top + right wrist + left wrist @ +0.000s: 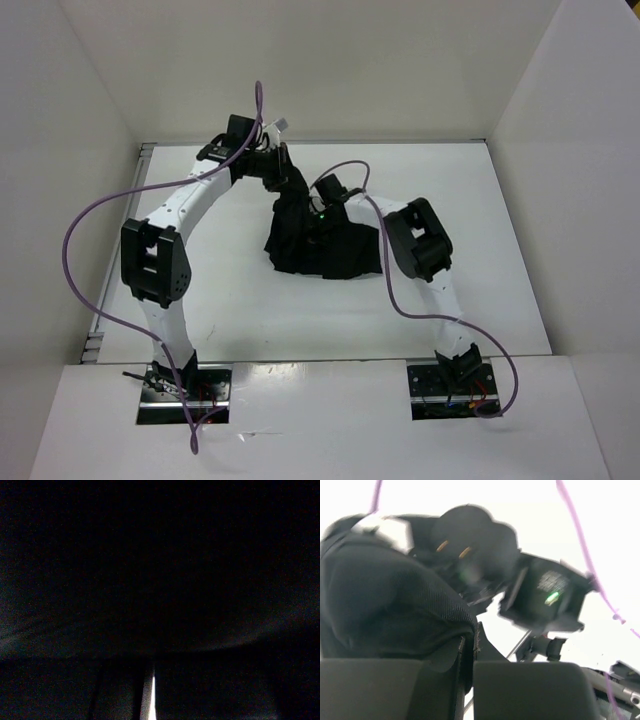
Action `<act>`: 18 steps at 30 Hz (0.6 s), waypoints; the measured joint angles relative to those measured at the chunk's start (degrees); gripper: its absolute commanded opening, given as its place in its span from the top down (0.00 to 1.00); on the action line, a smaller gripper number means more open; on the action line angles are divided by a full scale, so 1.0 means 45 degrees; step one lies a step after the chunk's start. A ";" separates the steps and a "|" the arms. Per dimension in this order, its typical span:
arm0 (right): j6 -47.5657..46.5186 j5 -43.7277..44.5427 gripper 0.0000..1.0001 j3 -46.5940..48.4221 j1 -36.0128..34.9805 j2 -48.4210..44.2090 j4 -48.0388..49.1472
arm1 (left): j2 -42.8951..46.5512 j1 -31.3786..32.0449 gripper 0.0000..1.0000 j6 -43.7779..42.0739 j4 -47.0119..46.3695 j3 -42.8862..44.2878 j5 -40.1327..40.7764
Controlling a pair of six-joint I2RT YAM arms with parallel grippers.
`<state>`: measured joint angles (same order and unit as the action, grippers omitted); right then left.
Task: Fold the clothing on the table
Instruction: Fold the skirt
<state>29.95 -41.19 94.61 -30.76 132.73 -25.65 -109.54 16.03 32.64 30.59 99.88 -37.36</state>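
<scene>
The clothing, a black skirt (345, 250), lies bunched at the middle of the white table (500, 210), and one part rises as a ridge toward the back left. At the top of that ridge my left gripper (283, 172) is shut on a fold of the fabric. The left wrist view shows the cloth (385, 595) pinched between my fingers, left gripper (469, 665). My right gripper (320, 212) sits low on the heap's upper middle. Black fabric (160, 580) fills its wrist view. Only a thin bright slit shows at the shut right gripper (151, 690).
White walls enclose the table on the left, back and right. Purple cables (80, 270) loop from both arms. The right arm's wrist with its green light (550, 597) hangs close in front of my left gripper. Bare table surface (240, 310) lies near the bases.
</scene>
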 measured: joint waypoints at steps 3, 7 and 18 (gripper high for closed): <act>-0.0073 -0.0301 0.97 0.0291 -0.0403 0.0204 0.0151 | -0.0068 -0.0039 1.00 0.0219 -0.0068 0.0296 -0.0015; -0.0131 0.0097 0.93 -0.0151 -0.0185 -0.0578 0.0034 | -0.0131 -0.0049 1.00 0.0471 -0.0316 0.0471 0.0005; -0.0306 0.3317 0.88 -0.1452 0.3657 -0.6742 -0.1438 | -0.0952 0.0578 1.00 0.0622 -0.0855 0.0476 0.0112</act>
<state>28.58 -26.26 88.07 -14.31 102.39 -32.12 -113.82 18.63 35.44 26.74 102.02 -36.86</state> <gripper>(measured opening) 0.120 0.043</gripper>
